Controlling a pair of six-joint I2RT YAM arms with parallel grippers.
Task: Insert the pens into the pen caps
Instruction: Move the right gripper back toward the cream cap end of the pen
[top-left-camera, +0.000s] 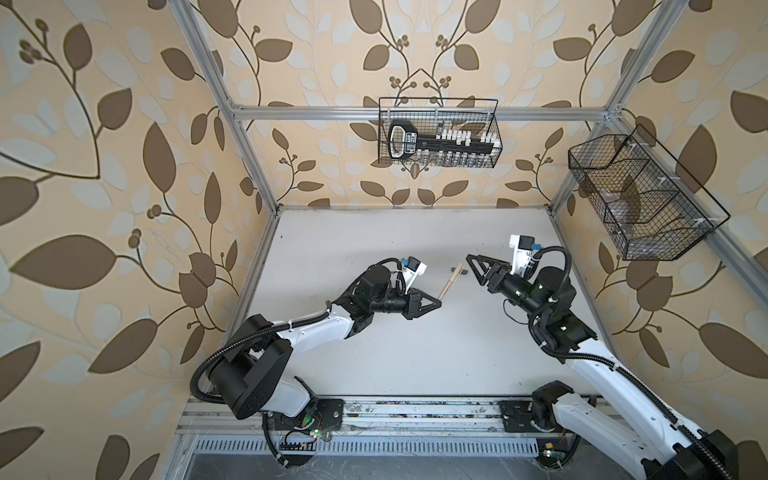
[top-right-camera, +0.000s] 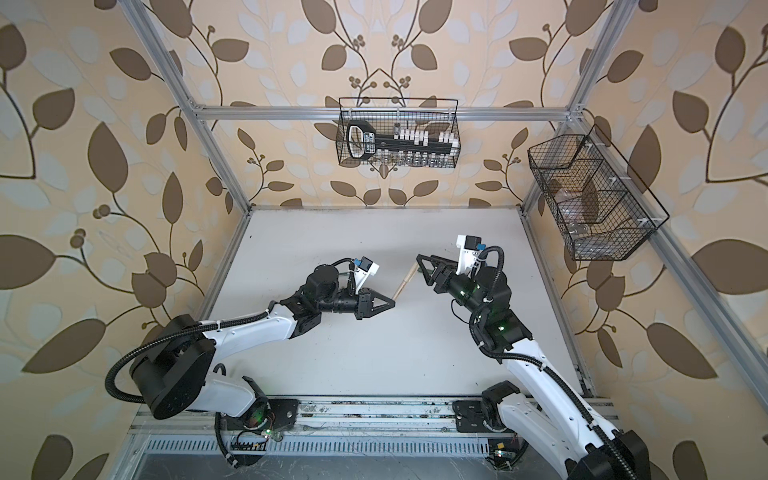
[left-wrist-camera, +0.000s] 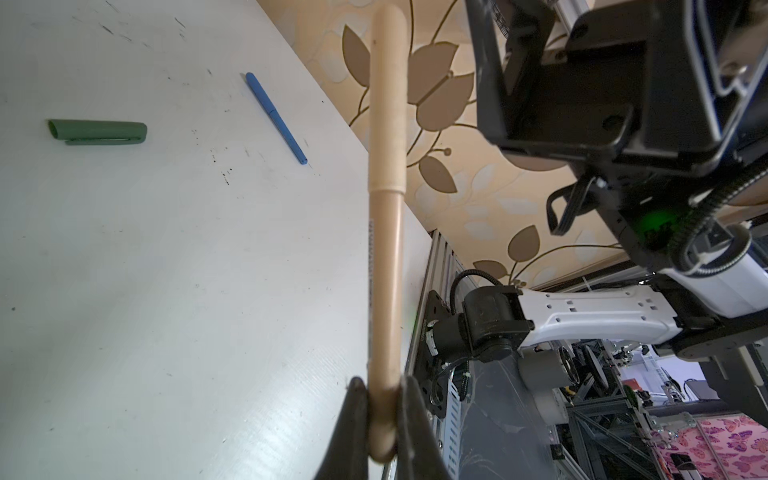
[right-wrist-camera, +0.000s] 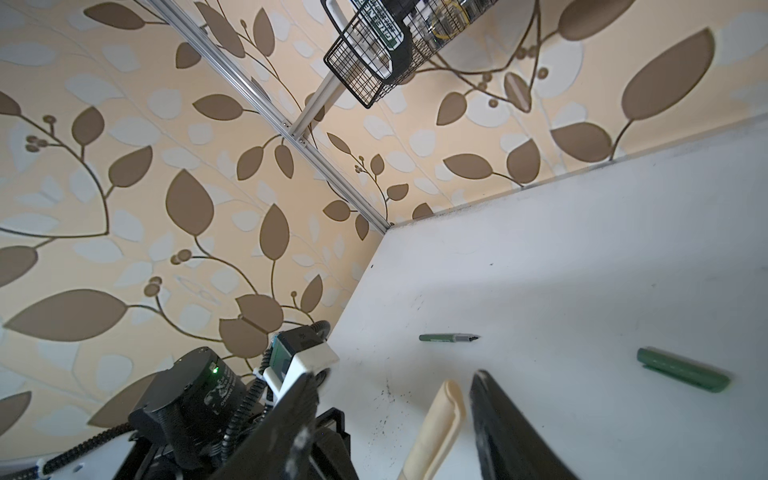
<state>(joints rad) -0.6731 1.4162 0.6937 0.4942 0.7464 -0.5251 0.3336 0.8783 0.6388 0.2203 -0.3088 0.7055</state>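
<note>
- Above the table (top-left-camera: 415, 353), left gripper (left-wrist-camera: 384, 386) pinches the capped tan pen (left-wrist-camera: 385, 249); right gripper (right-wrist-camera: 394, 375) stands spread just short of its cap end.
- Left wrist view alone shows blue pen (left-wrist-camera: 276, 118); right wrist view, green pen (right-wrist-camera: 449, 338).
- Table front lies bare.

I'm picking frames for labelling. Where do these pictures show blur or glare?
Left wrist view: the tan pen blurs toward the left gripper, and the table shows a sheen nearby. Right wrist view: the right gripper looms out of focus. In both top views: even light, no glare.
</note>
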